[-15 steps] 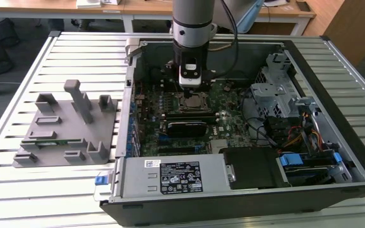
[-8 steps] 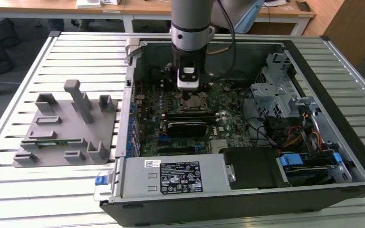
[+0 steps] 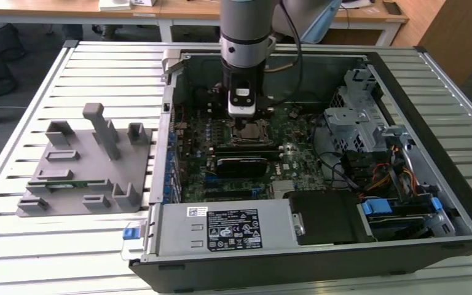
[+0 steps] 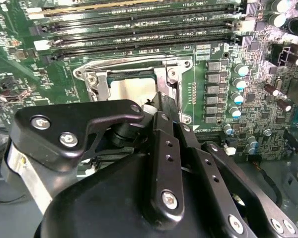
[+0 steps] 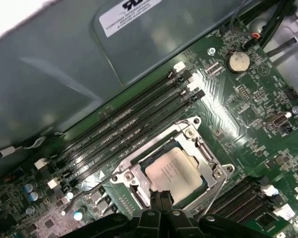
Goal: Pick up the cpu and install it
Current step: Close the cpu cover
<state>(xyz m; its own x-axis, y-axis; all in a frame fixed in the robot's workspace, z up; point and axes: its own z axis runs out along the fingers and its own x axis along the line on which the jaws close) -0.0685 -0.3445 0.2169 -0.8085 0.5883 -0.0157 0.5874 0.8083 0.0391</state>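
- Cpu (image 5: 175,171): laid flat within the socket frame (image 5: 125,177) on the motherboard (image 5: 248,111), inside the open case (image 3: 302,270) on the desk (image 3: 39,258).
- Pincer (image 5: 161,197): fingers closed together, nothing gripped; tips held at the chip's edge, judged to be for seating it.

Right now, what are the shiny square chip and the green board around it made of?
The cpu looks like brushed metal on top: pale, silvery, softly reflecting light. The socket frame around it seems to be bare steel, bright and glinting. The green board looks like glossy lacquered fibreglass, probably.
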